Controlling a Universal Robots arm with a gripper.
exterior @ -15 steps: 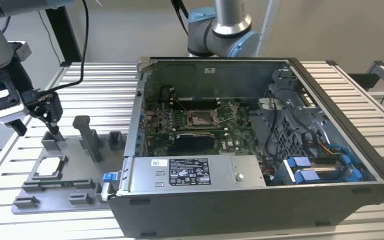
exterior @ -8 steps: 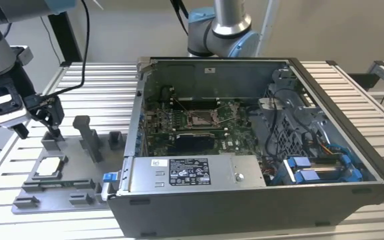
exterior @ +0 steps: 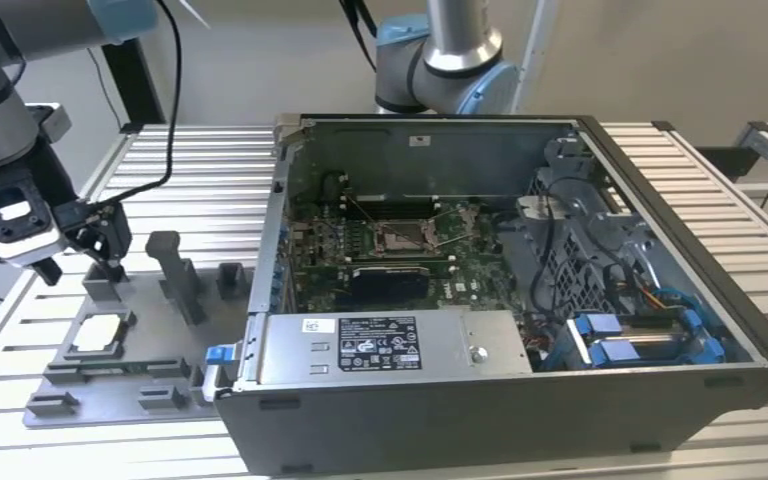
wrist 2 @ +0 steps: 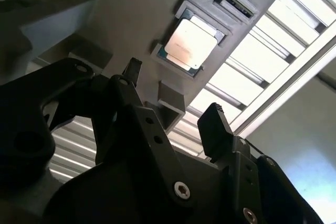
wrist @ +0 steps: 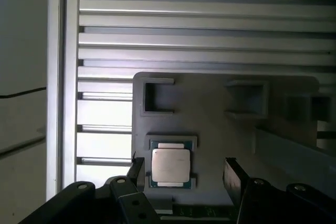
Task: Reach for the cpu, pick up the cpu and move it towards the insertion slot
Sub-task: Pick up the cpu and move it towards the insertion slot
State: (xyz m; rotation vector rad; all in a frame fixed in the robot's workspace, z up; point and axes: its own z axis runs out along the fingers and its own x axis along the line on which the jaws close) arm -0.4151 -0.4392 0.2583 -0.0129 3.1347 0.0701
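Two black fingers (wrist: 231, 176) of the gripper (wrist: 184, 174) are standing wide apart and are gripping nothing. The cpu (wrist: 170, 165) is lying flat in a shallow recess of the grey fixture tray (wrist: 210, 124), below the gripper and apart from it, with its silvery metal top facing up toward the wrist. In the first wrist view it is sitting within the gap between the fingers, closer to one finger than to the other. Being square, it is showing no long axis; its edges are running parallel to the edges of the grey fixture tray, and the line from finger to finger is running along one pair of them. In the second wrist view the gripper (wrist 2: 173, 100) is looking out at a slant, with the cpu (wrist 2: 190, 43) lying beyond the fingertips. Both wrist views are bringing out a thin green border around the metal top.

The exterior view is taking in the wider scene. There the gripper (exterior: 84, 268) is hanging over the grey fixture tray (exterior: 157, 345), with the cpu (exterior: 101, 333) below it. The insertion slot (exterior: 404, 237) is sitting well apart from the gripper, toward the exterior view's right, on the green circuit board (exterior: 311, 275) inside an open computer case (exterior: 491, 420). Both are resting on a slatted metal table (exterior: 704, 170).
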